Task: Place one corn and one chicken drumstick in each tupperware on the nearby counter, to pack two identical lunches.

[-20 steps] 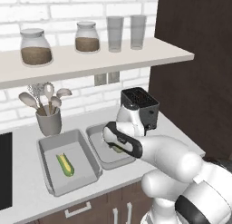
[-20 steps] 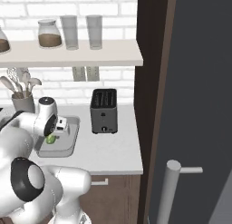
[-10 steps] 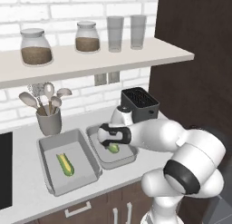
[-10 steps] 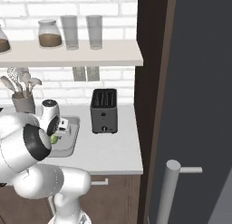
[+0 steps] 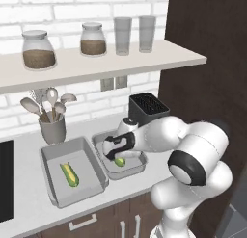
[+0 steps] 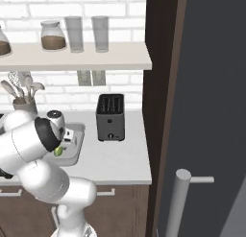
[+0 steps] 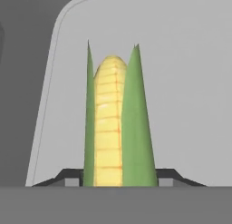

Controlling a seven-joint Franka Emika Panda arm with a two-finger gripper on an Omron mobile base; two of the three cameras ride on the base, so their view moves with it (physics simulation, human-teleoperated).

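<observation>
1. On the far left of the left base view I am seeing the black edge of an appliance [image 5: 4,181] sitting on the long pale grey-white counter [image 5: 29,210], which is running over dark brown wooden cabinets.
2. Behind it a grey cup of pale kitchen utensils [image 5: 52,127] is standing against the white brick wall.
3. Next comes the larger shallow light-grey rectangular tupperware [image 5: 48,162], and a small yellow corn ear with green husk edges [image 5: 69,174] is lying inside it on the tray floor.
4. Just to its right the smaller light-grey tupperware [image 5: 136,168] is sitting with its rim touching or nearly touching the larger one.
5. My two-finger gripper [image 5: 118,156] is reaching down into this smaller tray, and in the hand view I am watching its dark finger tips [image 7: 69,177] standing at narrow spread on either side of the second corn ear [image 7: 114,132], gripping its base.
6. That ear is pointing away from the hand over the tray floor; I cannot tell whether it is touching the floor.
7. Further right a black slotted toaster [image 5: 147,107] is standing on the counter behind the arm.
8. Above, the pale wall shelf [image 5: 96,63] is carrying two glass jars and two tumblers.
</observation>
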